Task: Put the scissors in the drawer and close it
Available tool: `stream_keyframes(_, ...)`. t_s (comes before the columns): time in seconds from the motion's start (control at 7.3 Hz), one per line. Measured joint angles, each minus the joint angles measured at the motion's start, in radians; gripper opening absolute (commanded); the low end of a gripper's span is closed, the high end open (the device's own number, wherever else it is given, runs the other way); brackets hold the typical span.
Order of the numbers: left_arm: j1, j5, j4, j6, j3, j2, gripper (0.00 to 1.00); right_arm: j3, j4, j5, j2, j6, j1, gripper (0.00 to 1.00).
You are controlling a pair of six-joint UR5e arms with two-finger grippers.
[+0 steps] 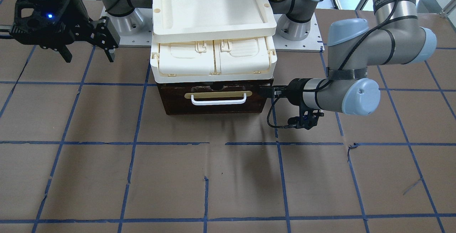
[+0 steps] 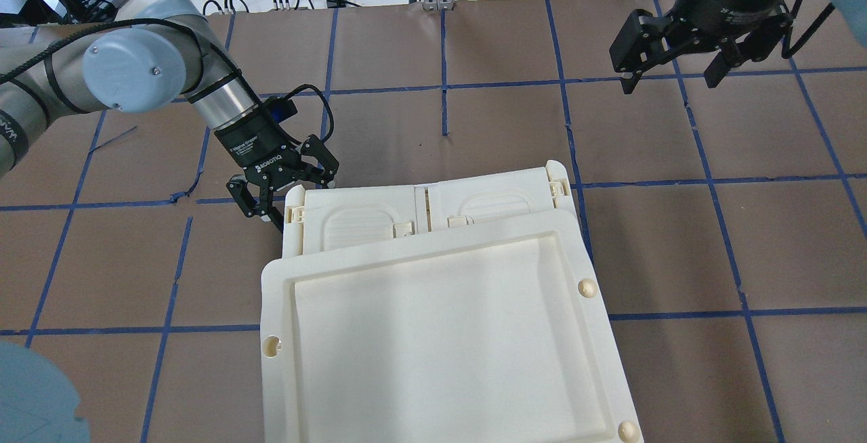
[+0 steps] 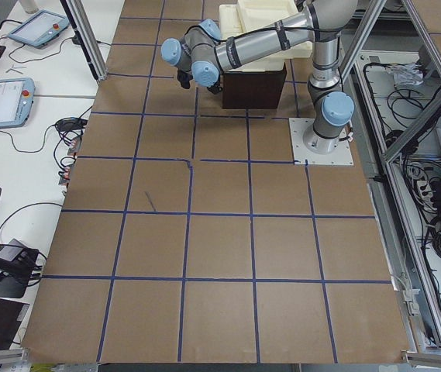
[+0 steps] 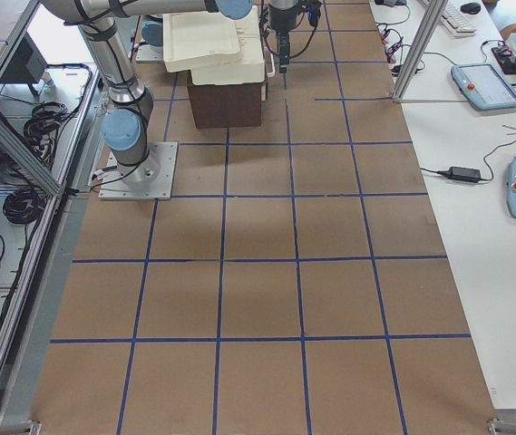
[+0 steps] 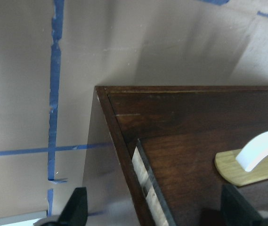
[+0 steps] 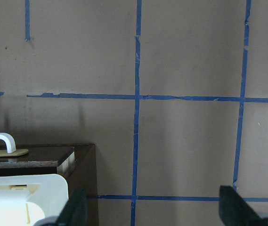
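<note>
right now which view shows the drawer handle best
The front-facing view: the whole white handle faces the camera, unobstructed. Each wrist view catches only one end of it; overhead, the cream case hides it; the side views don't show it.

Two grippers are counted (left gripper (image 2: 305,203), right gripper (image 2: 669,82)). One drawer (image 1: 213,109) is counted, fitted with one bar handle (image 1: 218,102). One cream tray (image 1: 213,33) and one cream case (image 1: 185,60) are counted.

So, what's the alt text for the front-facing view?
A dark brown drawer with a white handle sits under a cream case and tray. The left tool is beside the drawer's side; the right tool hovers open, apart. No scissors show.
</note>
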Motion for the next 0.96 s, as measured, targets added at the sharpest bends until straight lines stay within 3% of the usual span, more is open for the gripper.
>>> stream_keyframes(0.55, 0.0, -0.002, 0.025, 0.002, 0.012, 0.0, 1.0, 0.003, 0.001, -0.001, -0.002, 0.0, 0.0, 1.0)
stream_keyframes(0.96, 0.005, 0.058, 0.287, 0.011, 0.058, 0.027, 1.0, 0.02, 0.001, 0.0, -0.004, -0.001, 0.022, 1.0)
